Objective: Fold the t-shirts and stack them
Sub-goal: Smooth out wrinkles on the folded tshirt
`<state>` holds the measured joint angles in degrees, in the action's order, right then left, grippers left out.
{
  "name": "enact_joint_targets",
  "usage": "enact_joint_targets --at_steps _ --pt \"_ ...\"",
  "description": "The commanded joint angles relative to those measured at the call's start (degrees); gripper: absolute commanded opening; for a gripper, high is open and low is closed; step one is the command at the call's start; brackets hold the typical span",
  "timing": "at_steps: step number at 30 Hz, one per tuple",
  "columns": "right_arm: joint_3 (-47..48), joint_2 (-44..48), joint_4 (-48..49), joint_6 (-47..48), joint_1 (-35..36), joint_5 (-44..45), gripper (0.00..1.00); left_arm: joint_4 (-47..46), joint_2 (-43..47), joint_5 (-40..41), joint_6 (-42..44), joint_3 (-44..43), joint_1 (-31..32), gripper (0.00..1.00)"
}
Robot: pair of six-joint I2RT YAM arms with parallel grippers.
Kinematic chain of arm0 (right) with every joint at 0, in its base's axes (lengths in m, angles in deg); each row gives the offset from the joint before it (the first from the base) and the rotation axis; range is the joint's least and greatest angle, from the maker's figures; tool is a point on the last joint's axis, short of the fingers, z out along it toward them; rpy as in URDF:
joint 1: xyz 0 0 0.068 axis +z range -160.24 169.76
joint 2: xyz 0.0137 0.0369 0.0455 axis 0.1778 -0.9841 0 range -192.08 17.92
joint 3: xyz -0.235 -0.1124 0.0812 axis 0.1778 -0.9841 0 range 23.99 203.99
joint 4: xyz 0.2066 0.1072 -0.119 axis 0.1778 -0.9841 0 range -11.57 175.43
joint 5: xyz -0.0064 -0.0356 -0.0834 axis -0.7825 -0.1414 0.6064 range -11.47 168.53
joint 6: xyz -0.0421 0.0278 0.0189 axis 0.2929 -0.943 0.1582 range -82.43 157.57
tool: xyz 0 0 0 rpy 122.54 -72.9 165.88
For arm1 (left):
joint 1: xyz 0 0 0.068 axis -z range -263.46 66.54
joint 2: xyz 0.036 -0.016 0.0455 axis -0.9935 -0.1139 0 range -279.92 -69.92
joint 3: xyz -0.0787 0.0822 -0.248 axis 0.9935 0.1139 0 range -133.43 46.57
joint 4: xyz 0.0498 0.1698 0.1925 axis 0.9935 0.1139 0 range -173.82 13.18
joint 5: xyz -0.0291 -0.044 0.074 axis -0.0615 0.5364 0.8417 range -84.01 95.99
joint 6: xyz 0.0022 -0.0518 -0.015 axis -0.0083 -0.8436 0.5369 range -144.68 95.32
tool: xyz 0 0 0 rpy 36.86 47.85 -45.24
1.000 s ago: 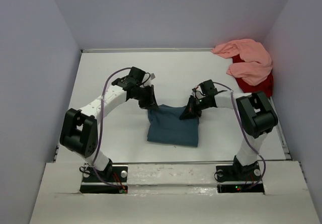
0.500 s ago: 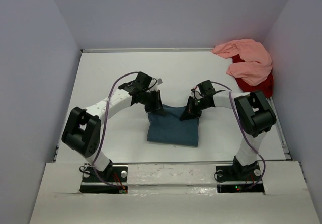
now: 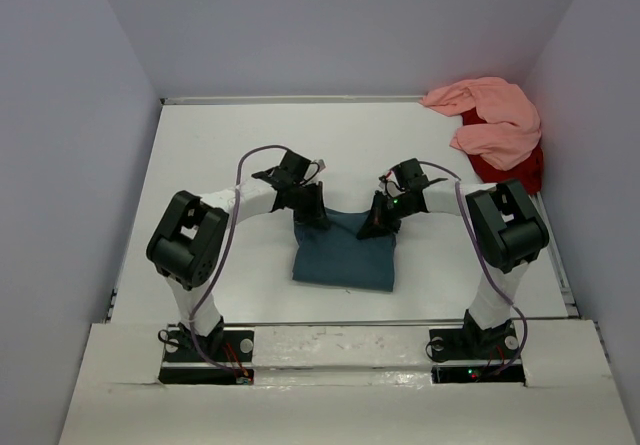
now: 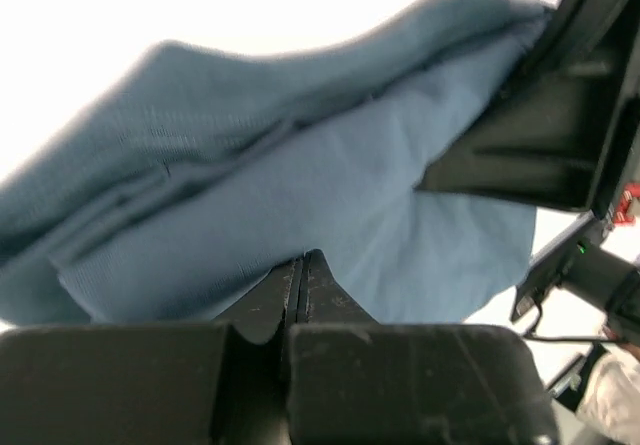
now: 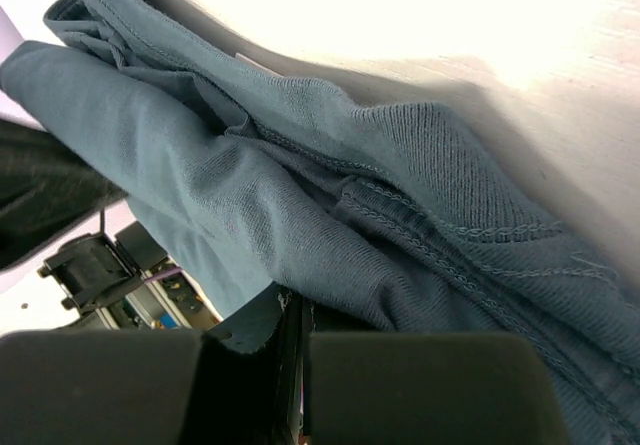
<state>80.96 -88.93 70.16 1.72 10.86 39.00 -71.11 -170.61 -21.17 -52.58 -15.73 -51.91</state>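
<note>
Overhead, the dark teal t-shirt lies folded on the middle of the desk. The left jaws are shut on nothing against its raised far part, and the right jaws are shut at its far right corner. The pink t-shirt lies heaped over the red t-shirt in the far right corner, well apart.

bare table far and left; pink shirt heap in far-right corner
</note>
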Motion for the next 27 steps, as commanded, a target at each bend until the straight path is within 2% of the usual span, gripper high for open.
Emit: enact_joint_targets --at_steps 1,6,14,20,27 --pt "1.74 0.85 -1.08 1.49 0.43 2.97 0.0 -6.73 -2.32 3.06 1.27 -1.68 0.27 0.0" --pt "1.65 1.12 -1.34 1.58 0.96 3.05 0.0 -9.02 -4.08 9.3 1.53 -0.63 0.18 0.0" --pt "0.95 1.38 -1.52 1.84 0.96 3.14 0.0 -4.72 -7.34 13.97 3.2 -0.89 -0.08 0.0" --pt "0.69 1.29 -1.52 2.19 0.96 3.14 0.0 3.62 0.29 23.54 4.34 -4.13 -1.66 0.0" --pt "1.12 1.03 -1.52 2.28 0.96 3.05 0.0 10.05 6.98 20.49 4.7 -8.09 -4.39 0.0"
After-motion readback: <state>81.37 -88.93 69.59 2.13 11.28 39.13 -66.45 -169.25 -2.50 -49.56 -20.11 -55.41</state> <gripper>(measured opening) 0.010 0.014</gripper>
